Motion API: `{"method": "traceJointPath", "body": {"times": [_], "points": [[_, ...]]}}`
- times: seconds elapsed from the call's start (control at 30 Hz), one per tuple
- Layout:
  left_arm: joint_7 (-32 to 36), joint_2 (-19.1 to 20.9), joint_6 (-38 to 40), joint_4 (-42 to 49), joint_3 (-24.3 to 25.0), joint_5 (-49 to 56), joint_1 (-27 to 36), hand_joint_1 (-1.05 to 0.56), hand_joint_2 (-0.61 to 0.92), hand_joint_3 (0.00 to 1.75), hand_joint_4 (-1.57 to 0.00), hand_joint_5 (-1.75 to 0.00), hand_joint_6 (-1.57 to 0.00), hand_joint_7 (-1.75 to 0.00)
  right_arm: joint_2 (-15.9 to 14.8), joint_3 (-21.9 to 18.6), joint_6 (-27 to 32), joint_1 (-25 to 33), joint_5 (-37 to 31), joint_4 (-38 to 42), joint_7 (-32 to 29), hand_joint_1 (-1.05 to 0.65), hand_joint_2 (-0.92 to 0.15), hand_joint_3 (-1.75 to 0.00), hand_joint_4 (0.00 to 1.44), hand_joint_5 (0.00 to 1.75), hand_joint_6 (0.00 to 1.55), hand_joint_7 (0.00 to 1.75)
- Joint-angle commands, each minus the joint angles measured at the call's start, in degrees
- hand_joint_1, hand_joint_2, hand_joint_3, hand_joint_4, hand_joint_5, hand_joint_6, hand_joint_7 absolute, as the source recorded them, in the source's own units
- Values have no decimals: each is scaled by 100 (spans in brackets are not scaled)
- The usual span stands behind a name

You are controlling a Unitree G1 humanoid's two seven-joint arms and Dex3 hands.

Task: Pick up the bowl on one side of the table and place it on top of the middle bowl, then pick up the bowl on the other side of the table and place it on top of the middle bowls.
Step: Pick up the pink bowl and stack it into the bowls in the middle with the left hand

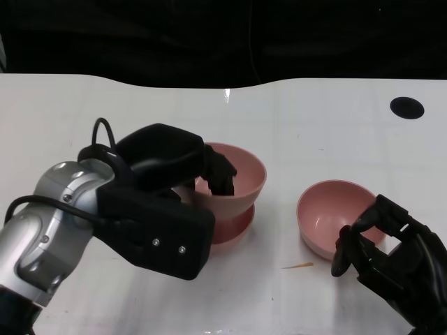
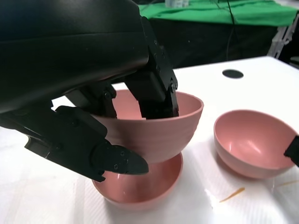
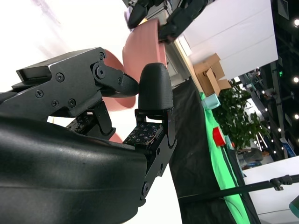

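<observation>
Left hand (image 1: 209, 171) grasping upper pink bowl (image 2: 159, 128) by the rim, fingers (image 2: 156, 91) inside, thumb outside; bowl tilted, held just above middle pink bowl (image 2: 140, 189) on white desk (image 1: 314, 118). Right pink bowl (image 1: 335, 216) resting on desk just beside the middle one, apart from it. Right hand (image 1: 387, 251) at that bowl's near rim, fingers curled; grasping or merely touching, cannot tell. Small orange sliver (image 1: 298, 265) between bowls; black round spot (image 1: 406, 107) far right on desk.

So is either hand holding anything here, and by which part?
The left hand grips the upper pink bowl by its rim, fingers inside, over the middle bowl. The right hand holds nothing.
</observation>
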Motion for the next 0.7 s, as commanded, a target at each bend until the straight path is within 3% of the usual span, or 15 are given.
{"method": "traceJointPath", "body": {"times": [0.03,0.7], "points": [[-32,19,-84,120,-26,32,-65,-8,92,22,-120,-15,-112,-11,-20,5,-67,64,-24,-136,-77,-12,-70,-77,84,165,80,138],[507,-134,-583,1062,-4,44,62,-8,92,27,-120,-6,-111,-3,-61,-49,-5,73,117,-113,6,-11,-70,-75,84,165,81,135]]}}
